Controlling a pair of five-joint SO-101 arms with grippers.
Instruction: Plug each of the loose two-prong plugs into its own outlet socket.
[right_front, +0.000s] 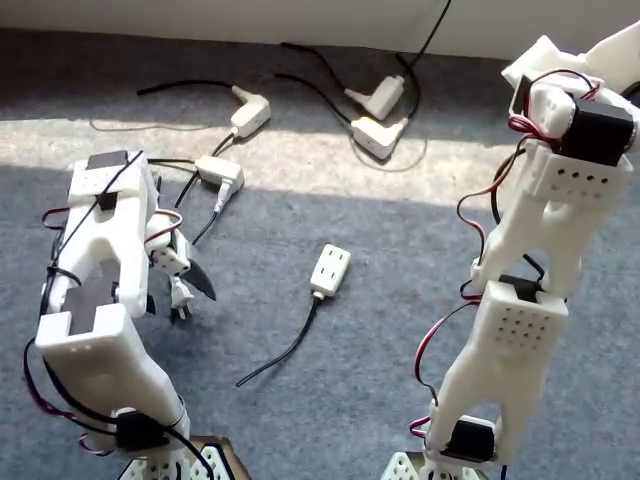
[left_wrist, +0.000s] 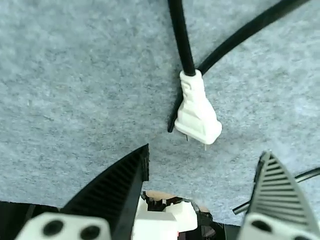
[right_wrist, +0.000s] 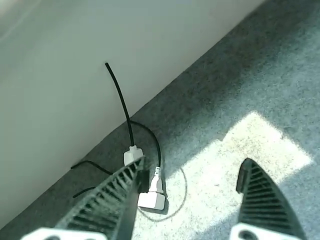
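Grey felt covers the desk — a white two-prong plug, black-corded with short prongs, lies lower left under the spread left pincer; the right pincer is spread too.

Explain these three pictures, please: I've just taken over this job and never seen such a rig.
Two white robot arms stand on grey carpet. The high picture looks down on both: the left arm and the right arm. The other two come from a camera on each wrist, looking past the claw. The left claw hangs open above a loose white plug. The right claw, also open, is raised, facing more plugs and sockets near the wall. A socket on a black cord lies between the arms. Nothing is held.
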